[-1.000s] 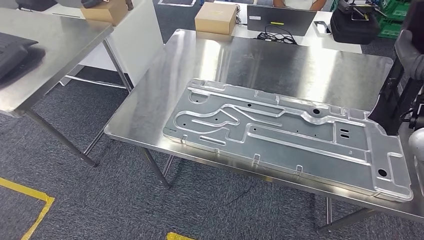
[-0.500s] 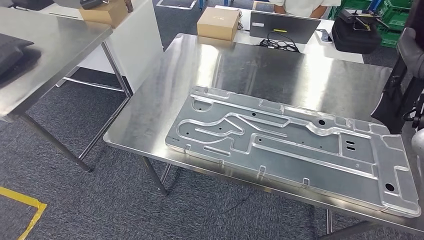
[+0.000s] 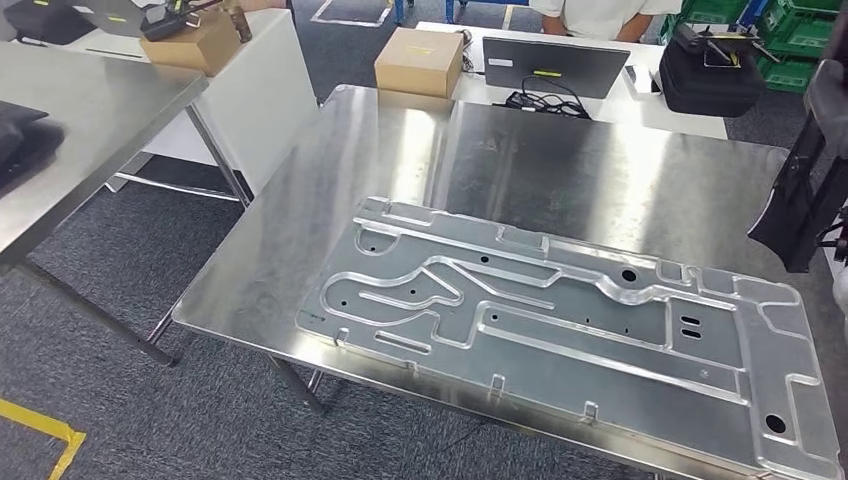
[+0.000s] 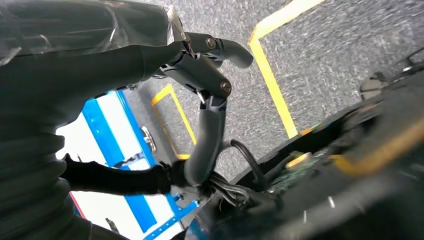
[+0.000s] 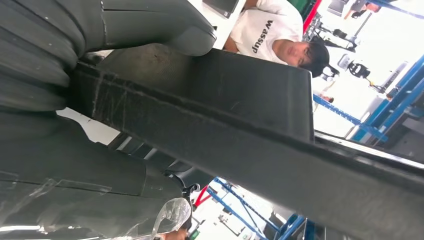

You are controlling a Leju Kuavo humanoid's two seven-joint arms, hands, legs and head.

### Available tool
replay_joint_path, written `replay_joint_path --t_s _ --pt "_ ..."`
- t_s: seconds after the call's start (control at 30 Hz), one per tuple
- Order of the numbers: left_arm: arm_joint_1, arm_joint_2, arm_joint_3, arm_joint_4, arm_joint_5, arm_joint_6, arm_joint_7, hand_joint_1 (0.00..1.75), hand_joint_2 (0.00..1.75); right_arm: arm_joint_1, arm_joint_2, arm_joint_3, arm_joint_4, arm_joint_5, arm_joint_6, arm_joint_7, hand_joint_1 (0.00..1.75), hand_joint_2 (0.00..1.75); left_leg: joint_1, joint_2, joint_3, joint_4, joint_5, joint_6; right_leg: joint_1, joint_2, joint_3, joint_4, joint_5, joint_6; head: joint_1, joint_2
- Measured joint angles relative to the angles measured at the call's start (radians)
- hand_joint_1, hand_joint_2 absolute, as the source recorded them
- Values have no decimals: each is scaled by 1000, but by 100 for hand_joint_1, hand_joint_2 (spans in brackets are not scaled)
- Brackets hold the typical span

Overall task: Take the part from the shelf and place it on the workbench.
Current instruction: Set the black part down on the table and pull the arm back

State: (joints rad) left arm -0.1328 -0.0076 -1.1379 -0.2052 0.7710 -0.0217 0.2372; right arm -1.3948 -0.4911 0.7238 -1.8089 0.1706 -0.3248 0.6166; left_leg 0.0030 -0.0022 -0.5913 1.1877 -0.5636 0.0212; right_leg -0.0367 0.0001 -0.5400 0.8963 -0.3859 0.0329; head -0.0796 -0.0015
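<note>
A dark flat rectangular part (image 5: pixel 240 100) is gripped by the right hand (image 5: pixel 90 55), thumb pressed on its face, and carried at the right of the polished steel workbench (image 3: pixel 560 150) (where a large stamped silver metal panel (image 3: pixel 560 300) lies). Placement is judged outstanding. The left hand (image 4: pixel 200 75) hangs, fingers apart, holding nothing.

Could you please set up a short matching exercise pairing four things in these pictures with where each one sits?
Things:
1. metal plate
2. cardboard box
3. laptop
4. black part

Places:
A. held in the right hand
B. flat on the near steel table
C. white table, beside the cables
D. white table's left end, just behind the steel table

Pairs: 1-B, 2-D, 3-C, 4-A
</note>
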Motion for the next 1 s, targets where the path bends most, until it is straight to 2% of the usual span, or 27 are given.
replay_joint_path --t_s 0.07,0.1,0.17,0.33,0.37,0.4,0.43,0.47,0.5,0.53,0.6,0.63,0.67,0.7,0.73,0.77,0.8,0.83,0.87,0.9,0.97,1.0 --pt "2 0 0 0 0 0 1 0 175 2 0 2 0 0 0 0 175 175 -1 0 -43 17 -24 4 5 2 20 0 -17 1 0 0" --pt "4 0 0 0 0 0 2 0 175 3 0 3 0 0 0 0 175 175 -3 0 -51 -6 -16 8 8 4 33 0 -26 1 0 0" --pt "6 0 0 0 0 0 2 0 175 3 0 3 0 0 0 0 175 175 -5 0 -47 -61 12 15 11 5 50 0 -38 1 0 0" --pt "6 0 0 0 0 0 2 0 175 2 0 3 0 0 0 0 175 175 -9 0 -36 -106 42 21 13 5 59 -1 -44 2 0 0" --pt "6 0 0 0 0 0 2 0 175 2 1 3 0 0 0 0 175 175 -11 0 -28 -137 67 26 14 4 63 -1 -48 2 0 0" --pt "7 1 0 0 0 0 3 0 175 2 1 3 0 0 0 0 175 175 -16 0 -19 -179 107 35 13 4 69 -2 -53 3 0 0" --pt "7 2 0 0 0 1 3 0 175 2 0 3 0 0 0 0 175 175 -22 -2 -4 -224 145 45 13 7 79 1 -60 9 0 0" --pt "8 3 0 0 0 3 3 0 175 1 -1 3 -2 0 0 0 175 175 -27 -4 19 -264 176 59 12 9 77 29 -66 17 0 0" --pt "8 4 0 0 -1 5 2 0 175 1 -3 3 -3 0 0 0 175 175 -31 -6 40 -287 190 70 11 11 60 77 -73 24 0 0" --pt "7 4 0 0 -1 7 0 0 175 0 -5 2 -5 0 1 0 175 175 -32 -6 62 -295 185 79 10 13 28 144 -84 33 -1 0" --pt "6 4 0 0 -2 10 -5 0 175 2 -7 2 -6 0 2 -1 175 175 -31 -3 89 -296 165 87 10 11 -70 278 -128 39 0 0" --pt "6 3 0 0 -2 11 -7 0 175 4 -8 2 -6 0 3 0 175 175 -31 -4 101 -296 154 87 10 11 -111 318 -156 42 0 0" --pt "7 2 0 0 -3 14 -9 0 175 6 -9 3 -6 1 4 0 175 175 -30 -5 115 -296 143 85 10 11 -140 329 -177 43 0 0" --pt "8 2 0 0 -5 17 -12 0 175 7 -10 3 -6 3 6 2 175 175 -30 -7 131 -296 131 83 10 11 -156 309 -181 42 0 0" --pt "9 1 0 0 -8 23 -16 0 175 7 -11 3 -6 5 8 3 175 175 -29 -9 149 -296 117 81 10 11 -158 262 -157 41 0 0" --pt "10 1 0 0 -12 30 -21 0 175 8 -12 3 -6 8 11 4 175 175 -28 -10 164 -296 104 77 10 10 -152 195 -101 39 0 0" --pt "9 1 0 0 -16 39 -29 0 175 9 -13 3 -6 11 14 6 175 175 -30 -12 179 -294 89 73 10 8 -146 118 -25 37 0 0" --pt "9 2 -1 0 -20 47 -38 0 175 11 -16 3 -6 14 17 8 175 175 -32 -14 189 -299 76 68 12 6 -138 62 39 34 1 0" --pt "8 2 -1 0 -22 52 -46 0 175 15 -18 3 -7 16 20 11 175 175 -35 -15 202 -305 66 62 14 5 -133 25 84 29 1 0" --pt "7 2 -1 0 -24 56 -53 0 175 17 -20 3 -7 17 22 13 175 175 -38 -17 214 -309 61 57 14 4 -128 7 100 24 1 0" --pt "5 4 -1 0 -27 60 -62 0 175 17 -22 3 -9 18 24 15 175 175 -38 -16 224 -304 56 48 10 4 -113 7 91 10 -1 0" --pt "4 5 -1 0 -27 61 -66 0 175 15 -22 3 -10 19 24 15 175 175 -37 -15 210 -274 49 43 8 3 -107 7 86 4 -2 0"
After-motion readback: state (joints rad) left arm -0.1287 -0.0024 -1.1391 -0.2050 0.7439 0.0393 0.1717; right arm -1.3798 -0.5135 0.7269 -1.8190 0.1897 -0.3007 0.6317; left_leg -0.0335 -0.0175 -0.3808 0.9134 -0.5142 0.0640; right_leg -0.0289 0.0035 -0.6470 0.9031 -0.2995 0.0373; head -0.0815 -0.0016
